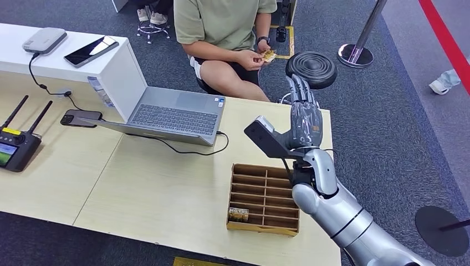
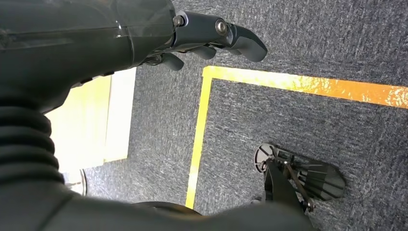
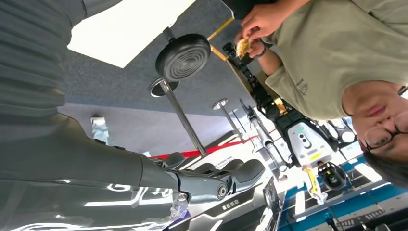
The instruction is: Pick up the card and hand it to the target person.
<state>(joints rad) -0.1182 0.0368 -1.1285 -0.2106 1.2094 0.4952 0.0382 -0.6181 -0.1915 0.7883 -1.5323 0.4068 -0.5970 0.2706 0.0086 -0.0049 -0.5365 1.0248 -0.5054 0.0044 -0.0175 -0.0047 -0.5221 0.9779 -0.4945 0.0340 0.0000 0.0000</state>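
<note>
Bench (image 1: pixel 166 188), pale wood, ran across the head view. A seated person (image 1: pixel 221 33) in a green shirt sat at its far side. Open laptop (image 1: pixel 172 113) lay on the bench in front of them, cable trailing. Right arm was raised over the bench's right end; right hand (image 1: pixel 304 113) stood upright, fingers straight and close together, holding nothing. Wooden divided tray (image 1: pixel 264 198) sat near the front edge, beside the arm, with a small stack of cards (image 1: pixel 238 214) in a front-left slot. Left hand (image 2: pixel 202 36) hung over grey carpet, fingers loosely curled, nothing in it. The card (image 1: pixel 269 55) was in the person's hands, above their lap.
</note>
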